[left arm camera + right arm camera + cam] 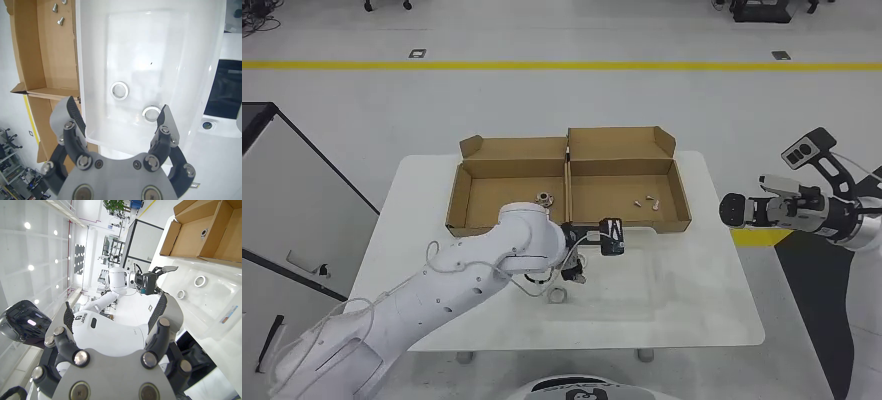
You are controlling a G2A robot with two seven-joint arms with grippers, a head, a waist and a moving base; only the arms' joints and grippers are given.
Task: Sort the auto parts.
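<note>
Two metal rings lie in the white tray on the table (143, 37): a larger ring (119, 90) (199, 280) and a smaller ring (151, 113) (180, 294). My left gripper (117, 106) (577, 268) (170, 280) hangs open just above them, the smaller ring close beside one finger (163, 117), nothing held. The left cardboard box (504, 190) holds a flanged round part (542, 198) (204, 232). In the right cardboard box (627, 185) lie a few bolts (647, 200) (60, 20). My right gripper (727, 210) (115, 313) is open and empty, off the table's right side.
Both boxes stand side by side at the table's far edge with their flaps open. A dark-framed panel (282, 190) stands left of the table. A yellow floor line (562, 65) runs behind.
</note>
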